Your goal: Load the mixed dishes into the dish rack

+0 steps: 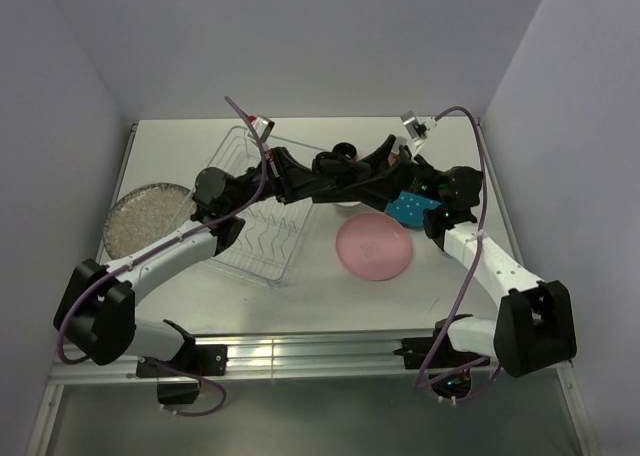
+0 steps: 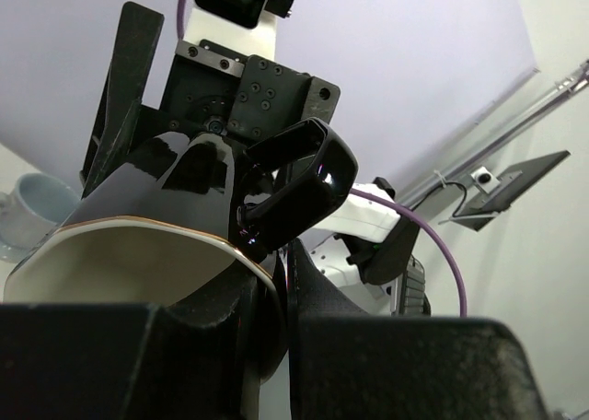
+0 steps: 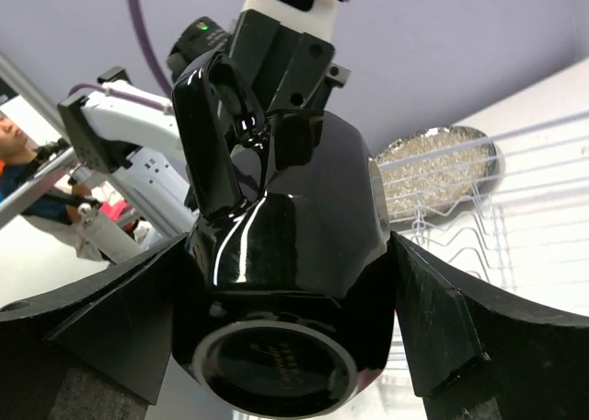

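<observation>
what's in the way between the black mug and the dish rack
No object visible. The black mug hangs just right of the dish rack, pinched by the left gripper, the right gripper straddling it; only the left arm itself stretches over the rack.

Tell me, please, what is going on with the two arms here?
The two arms meet above the table around a black mug. The left gripper is pinching the mug's rim, while the right gripper has its fingers standing wide on either side of the mug's body; whether they press on it is unclear. The pink plate and grey speckled plate lie on the table beside the dish rack.
</observation>
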Controlling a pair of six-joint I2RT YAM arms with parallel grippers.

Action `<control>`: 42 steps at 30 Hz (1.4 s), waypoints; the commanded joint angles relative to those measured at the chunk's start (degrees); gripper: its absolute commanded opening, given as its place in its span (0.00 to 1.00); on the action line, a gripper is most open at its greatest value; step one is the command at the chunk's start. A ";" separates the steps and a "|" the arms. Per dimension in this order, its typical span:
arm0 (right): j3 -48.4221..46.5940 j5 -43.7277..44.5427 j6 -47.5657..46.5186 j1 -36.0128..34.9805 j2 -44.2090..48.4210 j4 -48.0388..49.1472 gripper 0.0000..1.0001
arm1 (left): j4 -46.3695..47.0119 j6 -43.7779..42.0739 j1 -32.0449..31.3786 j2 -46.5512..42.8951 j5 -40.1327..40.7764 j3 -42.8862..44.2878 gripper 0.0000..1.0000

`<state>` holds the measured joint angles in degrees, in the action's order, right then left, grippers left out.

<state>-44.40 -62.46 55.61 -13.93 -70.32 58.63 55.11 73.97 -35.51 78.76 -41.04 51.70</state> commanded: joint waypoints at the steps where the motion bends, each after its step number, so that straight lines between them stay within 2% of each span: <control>1: 0.63 -2.49 1.52 -1.62 2.12 7.99 0.91 | 10.80 2.40 -0.35 -0.01 -0.89 2.79 0.02; 5: 0.72 -2.49 1.07 -2.24 3.09 7.99 0.87 | 11.15 2.66 -0.35 0.60 -0.89 2.88 0.04; 8: 0.28 -2.32 0.02 -2.50 3.18 6.77 0.80 | 11.60 3.02 -0.35 1.13 -0.62 2.88 0.07; 11: -0.07 -2.14 -0.77 -2.68 3.18 5.62 0.57 | 11.25 2.93 -0.35 1.31 -0.54 2.79 0.14; 12: -0.24 -2.14 -1.12 -2.68 3.18 4.31 0.42 | 10.98 2.76 -0.35 1.22 -0.45 2.79 0.19; 14: -0.60 -1.97 -2.52 -2.77 3.44 2.72 0.29 | 9.49 1.79 -0.35 0.78 -0.36 2.70 0.25; 15: -0.60 -1.97 -3.05 -2.77 3.53 1.32 0.20 | 8.70 1.26 -0.35 0.43 -0.19 2.79 0.32; 18: -0.25 -1.62 -4.81 -2.50 4.05 -0.88 0.12 | 3.70 -1.98 -0.35 -1.24 0.52 2.96 0.48; 21: 0.19 -1.18 -5.61 -2.06 4.58 -1.76 0.09 | -3.42 -6.55 -0.27 -3.61 1.48 3.14 0.54; 30: 1.42 -0.56 -5.25 0.92 5.90 -1.77 0.07 | -21.68 -17.89 0.79 -10.29 6.57 2.88 0.61; 34: 2.74 -0.91 -7.88 1.80 6.87 -4.04 0.06 | -31.45 -24.20 1.93 -13.89 9.56 3.67 0.70; 38: 3.27 -0.74 -13.59 1.80 8.45 -12.11 0.06 | -40.77 -30.02 2.63 -16.35 12.38 4.98 0.70; 42: 0.99 1.01 -25.86 1.80 9.85 -25.64 0.06 | -51.49 -39.85 2.64 -19.25 18.00 7.18 0.69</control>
<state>-40.45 -63.94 40.10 -12.34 -63.55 40.47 13.87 44.66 -33.06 62.33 -28.42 55.16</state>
